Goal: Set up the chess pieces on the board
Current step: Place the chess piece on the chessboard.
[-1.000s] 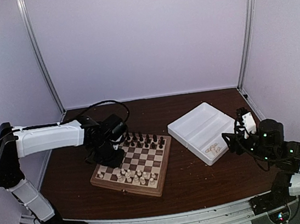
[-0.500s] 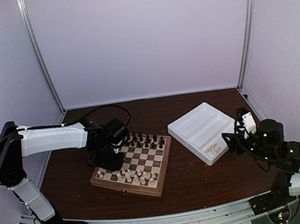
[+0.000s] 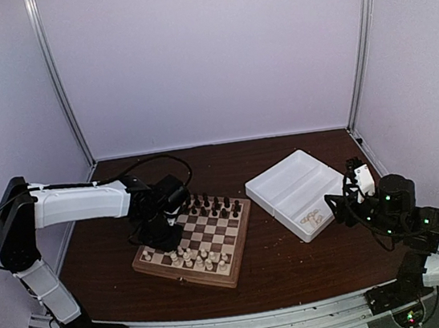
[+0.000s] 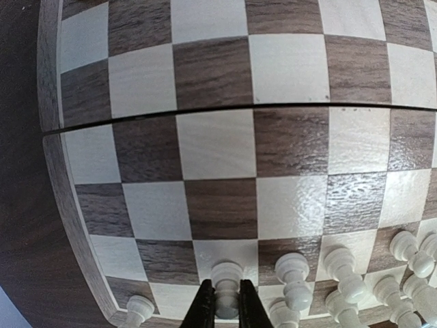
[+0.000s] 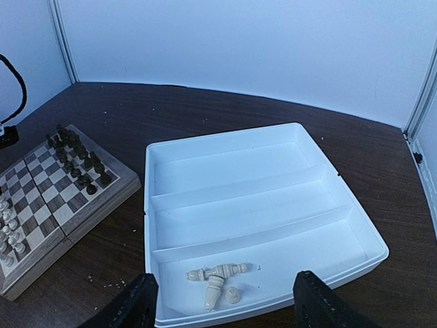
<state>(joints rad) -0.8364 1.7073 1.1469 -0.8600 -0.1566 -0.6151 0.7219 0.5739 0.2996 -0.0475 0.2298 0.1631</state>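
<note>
Two-finger left gripper: jaws pinched together on a small cream wooden pawn, clamped just below its round head.
Pawn's place: low over the near-left part of the square wooden chessboard with light and dark brown squares, close to its left frame. The fingers hide whether its foot touches the wood.
Pawn's axis: long axis vertical, head up toward the wrist camera, foot down to the board. It looks upright, not tilted.
Neighbours: a row of cream pawns runs off to the right, the nearest just beside the held one. A cream corner piece stands to the left, nearer the frame.
Step in hand: judged to be seating this pawn at the end of that row.
Doing it well: keep it plumb and centred on its square, and set the foot flat before letting go. Part the fingers only slightly so they miss the nearest neighbour, then lift straight up.
Right gripper: jaws apart, holding nothing, hovering at the near rim of the white rectangular plastic tray.
Tray's contents: four loose cream pieces in the nearest compartment, at least two on their sides, the longest lying left to right.
</note>
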